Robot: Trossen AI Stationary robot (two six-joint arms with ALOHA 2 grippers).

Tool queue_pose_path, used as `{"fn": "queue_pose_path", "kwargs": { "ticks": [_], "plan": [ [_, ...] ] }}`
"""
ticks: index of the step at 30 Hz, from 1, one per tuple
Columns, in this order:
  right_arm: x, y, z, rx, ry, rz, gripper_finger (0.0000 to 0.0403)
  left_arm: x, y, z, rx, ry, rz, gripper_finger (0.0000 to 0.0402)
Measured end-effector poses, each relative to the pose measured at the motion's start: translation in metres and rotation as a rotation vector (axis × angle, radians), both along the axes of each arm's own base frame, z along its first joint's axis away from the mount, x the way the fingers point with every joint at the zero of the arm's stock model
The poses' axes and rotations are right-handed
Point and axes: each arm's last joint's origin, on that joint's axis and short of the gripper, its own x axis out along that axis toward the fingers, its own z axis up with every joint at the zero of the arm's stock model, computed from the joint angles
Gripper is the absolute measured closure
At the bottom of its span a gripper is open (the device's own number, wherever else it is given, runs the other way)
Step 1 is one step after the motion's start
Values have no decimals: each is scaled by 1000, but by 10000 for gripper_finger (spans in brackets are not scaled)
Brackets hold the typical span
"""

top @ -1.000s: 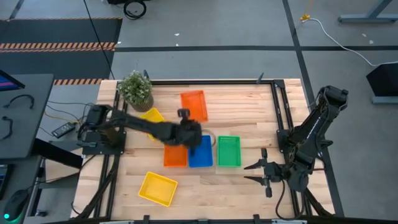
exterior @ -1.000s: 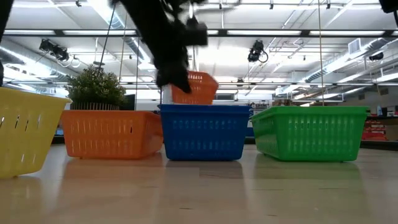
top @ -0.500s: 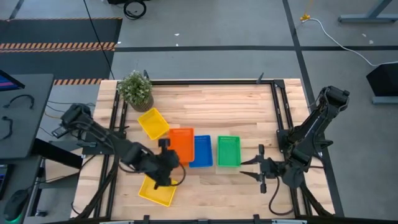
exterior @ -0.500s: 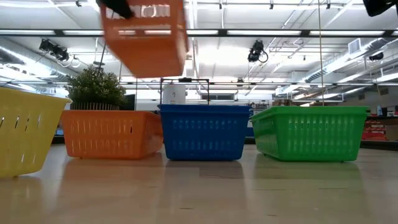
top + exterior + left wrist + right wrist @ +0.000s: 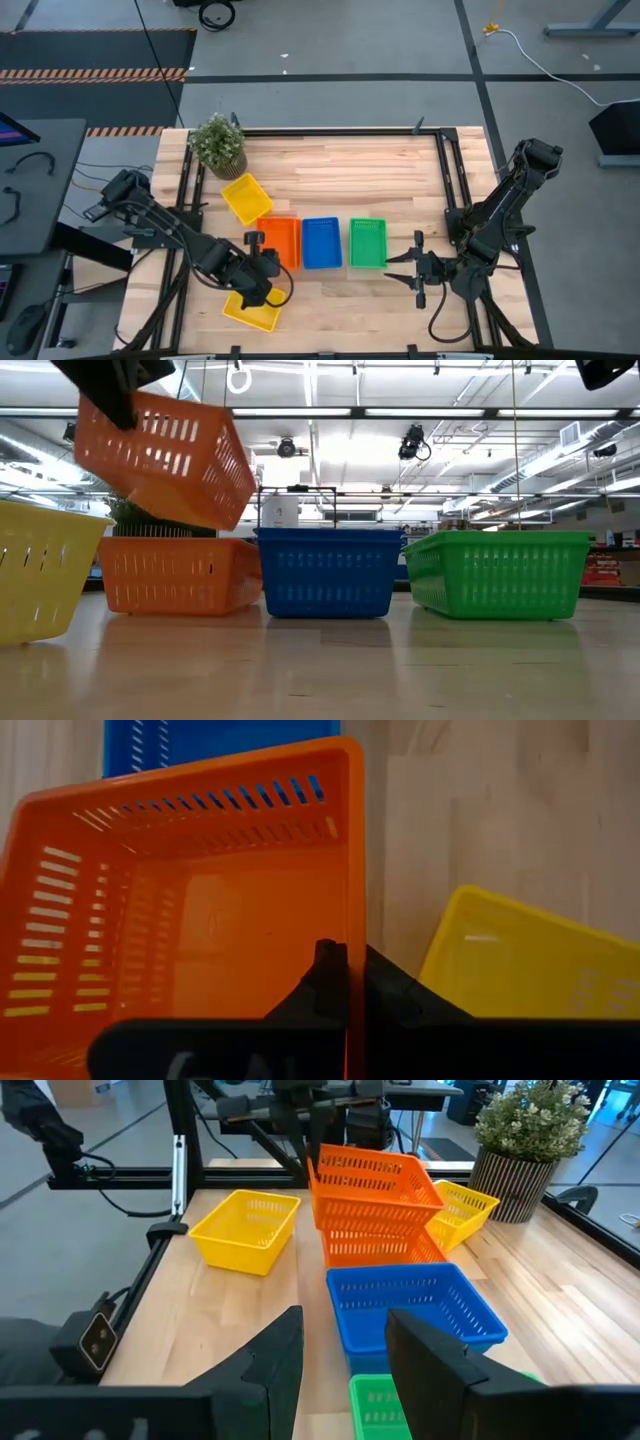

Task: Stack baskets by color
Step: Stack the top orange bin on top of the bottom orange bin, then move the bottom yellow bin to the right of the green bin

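My left gripper (image 5: 258, 262) is shut on an orange basket (image 5: 165, 455) and holds it tilted in the air. Just below it, a second orange basket (image 5: 175, 573) stands on the table. That one begins a row with a blue basket (image 5: 322, 243) and a green basket (image 5: 367, 243). One yellow basket (image 5: 246, 198) sits farther back, near the potted plant. Another yellow basket (image 5: 250, 310) lies by the near edge, under my left wrist. My right gripper (image 5: 412, 270) hovers open to the right of the green basket and touches nothing. My left gripper pinches the rim of one wall (image 5: 347, 925) at the orange basket's near-left side, one finger inside the basket and one outside. The fingers slant down from the near left. The basket hangs clear, its left side higher, over the second orange basket.
A potted plant (image 5: 218, 143) stands at the far left corner. Metal frame rails (image 5: 447, 180) run along the table's sides. Bare wood lies across the far half and along the near right.
My left gripper has swung from the table's middle toward the near left edge, carrying the orange basket up and over. The basket has come from behind the row to above the second orange basket and has tipped, its left side now higher.
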Motion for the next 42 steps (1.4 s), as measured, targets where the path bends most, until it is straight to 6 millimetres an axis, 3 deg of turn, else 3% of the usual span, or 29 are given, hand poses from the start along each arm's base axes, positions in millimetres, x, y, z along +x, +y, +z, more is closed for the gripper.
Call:
{"fn": "queue_pose_path", "kwargs": {
  "ticks": [14, 22, 42],
  "plan": [
    [0, 1, 0, 8, 8, 23, 254, 14, -2, -30, 145, 63, 9, 390],
    [0, 1, 0, 6, 9, 26, 254, 16, -1, -30, 144, 62, 13, 385],
    [0, 2, 0, 11, 16, 42, 254, 22, 1, -29, 129, 29, 11, 315]
  ]
}}
